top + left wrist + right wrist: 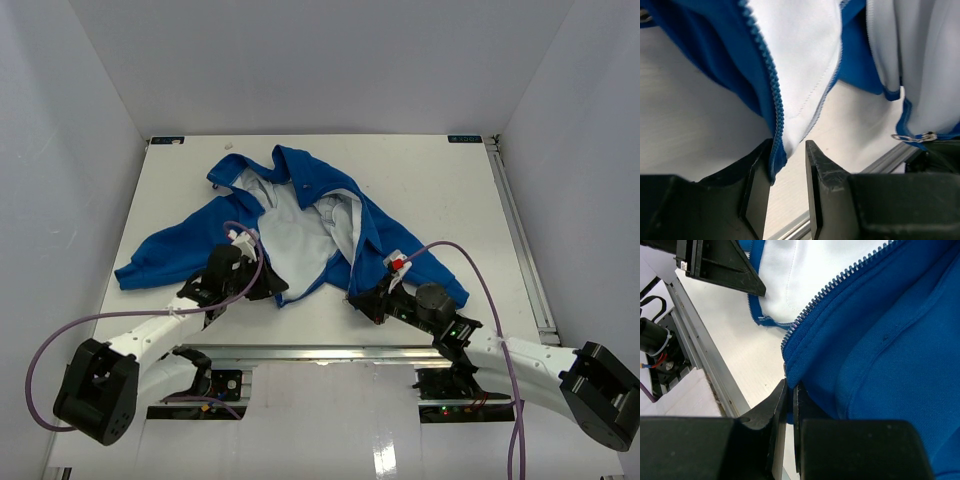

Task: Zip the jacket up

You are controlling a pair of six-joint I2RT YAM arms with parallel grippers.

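right gripper (791, 390) pinching blue jacket (880, 350) hem, left gripper (788, 150) half-spread around zipper edge (771, 90); front unzipped

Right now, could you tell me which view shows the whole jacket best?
The top external view: the jacket lies open, sleeves and collar visible. The left wrist view shows only a zipper edge between the left hand's fingers; the right wrist view, a blue edge pinched by the right hand.

Jacket (800, 60) mostly beyond wrist-view edges
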